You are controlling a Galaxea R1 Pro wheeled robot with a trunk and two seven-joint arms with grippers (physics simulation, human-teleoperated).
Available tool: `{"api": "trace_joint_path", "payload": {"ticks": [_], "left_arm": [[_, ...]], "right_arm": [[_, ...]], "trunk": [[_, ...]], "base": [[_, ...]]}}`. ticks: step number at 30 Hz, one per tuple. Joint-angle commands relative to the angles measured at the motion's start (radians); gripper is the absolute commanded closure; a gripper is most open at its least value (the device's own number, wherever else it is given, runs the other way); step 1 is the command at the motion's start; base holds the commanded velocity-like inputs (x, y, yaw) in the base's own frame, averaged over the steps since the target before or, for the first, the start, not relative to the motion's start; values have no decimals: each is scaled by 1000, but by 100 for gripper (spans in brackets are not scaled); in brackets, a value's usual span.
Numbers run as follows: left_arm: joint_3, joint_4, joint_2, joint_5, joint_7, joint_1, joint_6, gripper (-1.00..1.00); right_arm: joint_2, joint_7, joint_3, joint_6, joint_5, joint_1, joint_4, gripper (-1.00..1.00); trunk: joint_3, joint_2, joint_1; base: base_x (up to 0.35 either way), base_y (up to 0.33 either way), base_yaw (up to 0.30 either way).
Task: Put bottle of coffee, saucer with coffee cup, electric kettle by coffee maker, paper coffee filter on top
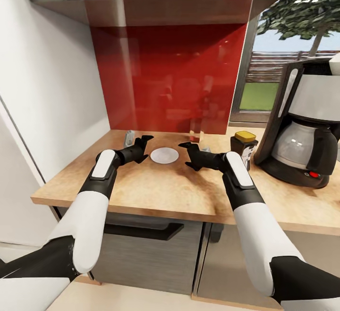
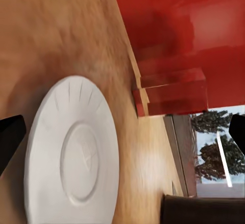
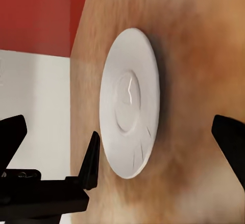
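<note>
Saucer (image 1: 164, 155) lain flat on worktop (image 1: 141, 193), well apart from coffee maker (image 1: 304, 126). Left pincer (image 1: 143, 143) and right pincer (image 1: 187, 152) both spread open, empty, flanking saucer; likely staged for pickup toward maker.

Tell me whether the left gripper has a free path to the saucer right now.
Probably yes. The left gripper hangs open just beside the saucer, with only bare countertop between them; the right gripper flanks the saucer's other side.
</note>
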Motion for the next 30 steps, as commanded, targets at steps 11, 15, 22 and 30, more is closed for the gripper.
{"api": "trace_joint_path", "payload": {"ticks": [11,15,22,30], "left_arm": [[5,-1,-1,11,8,-1,6,-100],[-7,-13,-1,9,5,-1,18,-100],[-8,-26,-1,9,5,-1,34,-100],[-8,-26,-1,9,5,-1,34,-100]], "right_arm": [[1,-10,-3,6,1,-1,0,-100],[-10,-11,8,12,-9,-12,-13,-100],[-11,-13,7,26,-9,-16,-30,-100],[-11,-13,7,26,-9,-16,-30,-100]], "trunk": [[-1,0,0],[-1,0,0],[-1,0,0],[-1,0,0]], "base": [[83,15,0],[3,1,0],[0,0,0],[0,0,0]]}}
